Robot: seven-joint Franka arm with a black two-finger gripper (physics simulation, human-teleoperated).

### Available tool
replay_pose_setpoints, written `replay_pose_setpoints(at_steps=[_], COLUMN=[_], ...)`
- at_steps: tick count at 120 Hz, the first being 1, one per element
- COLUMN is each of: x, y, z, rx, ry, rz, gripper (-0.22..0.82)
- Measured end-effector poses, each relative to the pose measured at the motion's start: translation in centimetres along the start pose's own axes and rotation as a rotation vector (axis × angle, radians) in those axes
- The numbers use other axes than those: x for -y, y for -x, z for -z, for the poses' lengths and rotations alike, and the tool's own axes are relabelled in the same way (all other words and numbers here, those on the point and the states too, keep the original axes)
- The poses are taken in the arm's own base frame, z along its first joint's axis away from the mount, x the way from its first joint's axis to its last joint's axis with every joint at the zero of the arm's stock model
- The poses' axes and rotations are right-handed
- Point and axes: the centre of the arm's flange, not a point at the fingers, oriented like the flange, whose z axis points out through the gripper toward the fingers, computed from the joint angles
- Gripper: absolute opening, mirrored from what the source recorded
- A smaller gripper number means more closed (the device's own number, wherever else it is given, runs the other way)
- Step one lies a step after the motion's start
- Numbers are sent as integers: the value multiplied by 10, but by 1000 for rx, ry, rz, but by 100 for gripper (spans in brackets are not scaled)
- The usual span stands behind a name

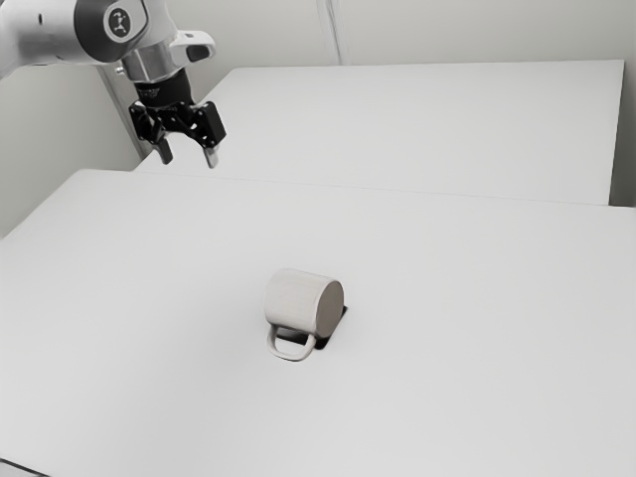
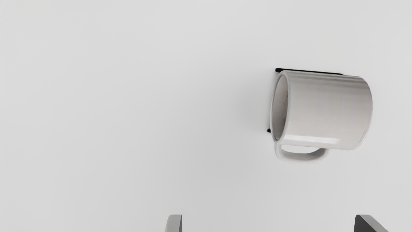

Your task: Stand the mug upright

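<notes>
Lower left of the exterior view: dark line (image 1: pixel 22 468) at the frame's corner.
Arm (image 1: pixel 40 35): reaching in from the upper left.
Gripper (image 1: pixel 188 157): fingers wide apart, holding nothing, poised above the table (image 1: pixel 477 348) and well apart from the mug (image 1: pixel 296 301).
Mug: lying on its side on the table, base (image 1: pixel 331 306) facing the exterior view's right; the wrist view catches its open mouth (image 2: pixel 280 106).
Handle (image 1: pixel 290 357): on the mug's side nearer the fingertips in the wrist view.
Black edge (image 1: pixel 344 320): peeking out beside the mug, its nature unclear.
</notes>
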Motion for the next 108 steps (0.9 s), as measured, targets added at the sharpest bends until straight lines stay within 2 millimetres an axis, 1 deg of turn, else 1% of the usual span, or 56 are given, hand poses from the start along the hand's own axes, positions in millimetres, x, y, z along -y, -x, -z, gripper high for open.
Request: replay_pose_setpoints(at_steps=[27, 37, 52, 68, 82, 97, 108], x=[2, 1, -3, -8, -11, -7, -1], y=[2, 9, 11, 13, 12, 11, 11], z=[-2, -9, -23, -49, -77, -112, -133], rx=[4, 6, 1, -5, -10, -18, -33], ry=[3, 13, 50, 117, 182, 255, 308], rz=[6, 4, 2, -5, -7, 7, 22], gripper=[58, 58, 58, 58, 58, 58, 58])
